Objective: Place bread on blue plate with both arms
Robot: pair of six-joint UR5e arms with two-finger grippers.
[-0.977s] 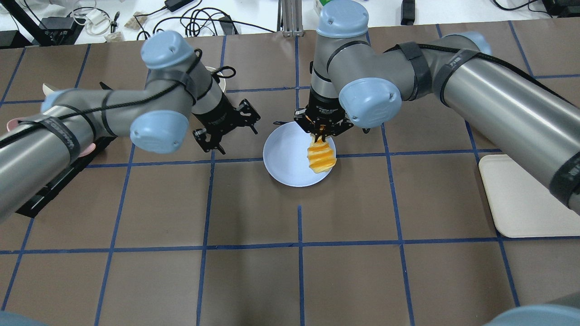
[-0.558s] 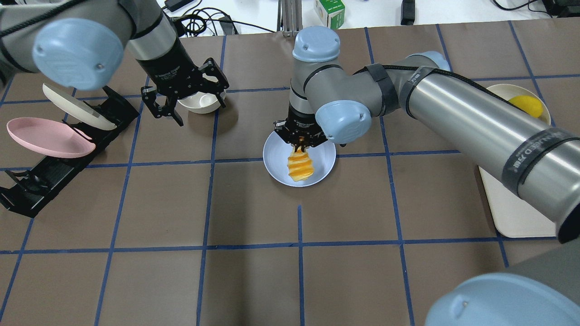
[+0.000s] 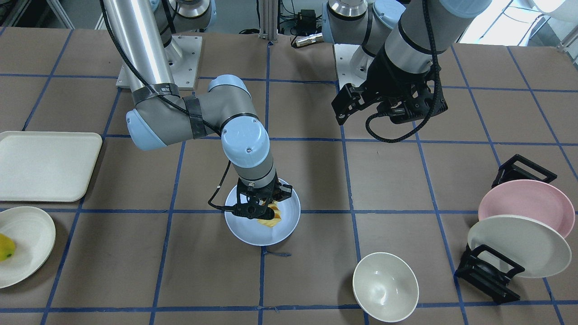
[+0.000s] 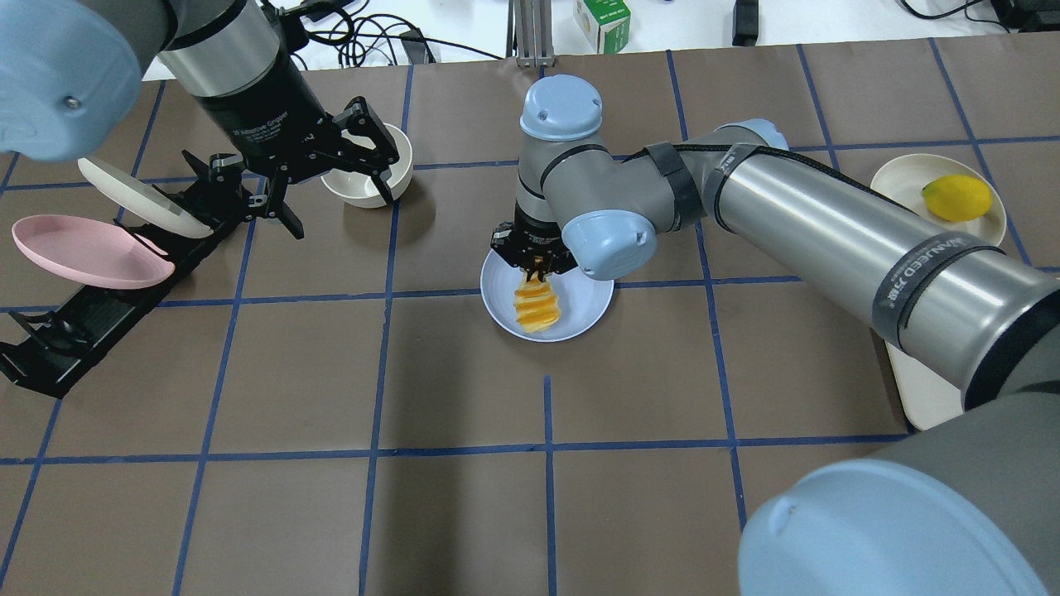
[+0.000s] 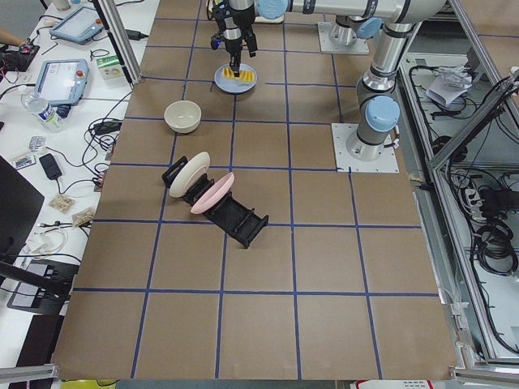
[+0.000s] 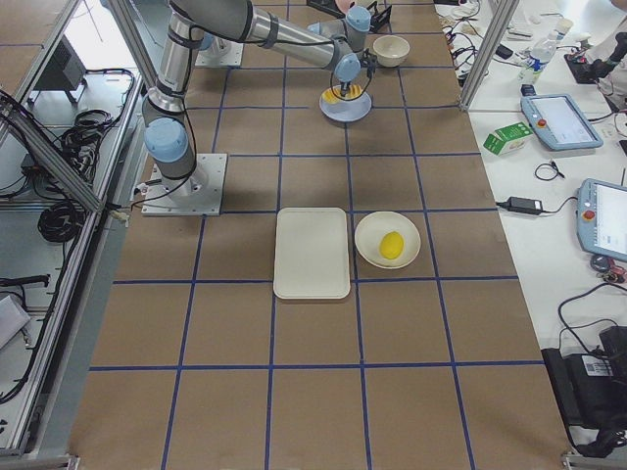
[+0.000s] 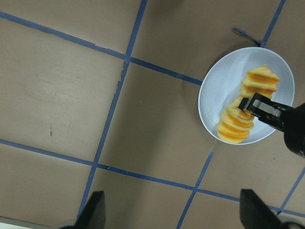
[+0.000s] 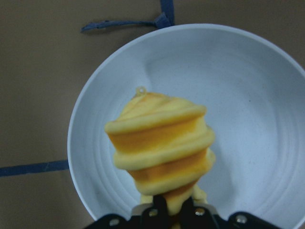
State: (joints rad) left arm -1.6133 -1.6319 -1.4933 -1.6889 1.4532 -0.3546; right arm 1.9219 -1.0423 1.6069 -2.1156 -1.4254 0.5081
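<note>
1. You are at the set-down step. The right fingers (image 8: 159, 207) pinch the bread (image 4: 538, 307) around its middle. The loaf hangs down over the blue plate (image 4: 590, 300), near the plate's middle, with the plate at the centre of the counter (image 4: 464, 513).
2. From these views I cannot tell whether the loaf already touches the plate or sits just above it. The right wrist view shows the plate's rim ringing the loaf on all sides, so the aim looks good.
3. The left fingers (image 7: 95, 212) are spread wide with nothing between them. They are raised near the cream bowl (image 4: 368, 178), well apart from the plate.
4. The next move likely calls for a short, slow drop until the loaf lies on the plate. Then part the right fingers and lift straight up.
5. Watch the release. The loaf looks soft and ridged, so it may cling to 1 finger or tip toward the shallow rim as you lift.
6. Keep the left arm where it is. It has no hold on the loaf, and bringing it in would crowd the right wrist.
</note>
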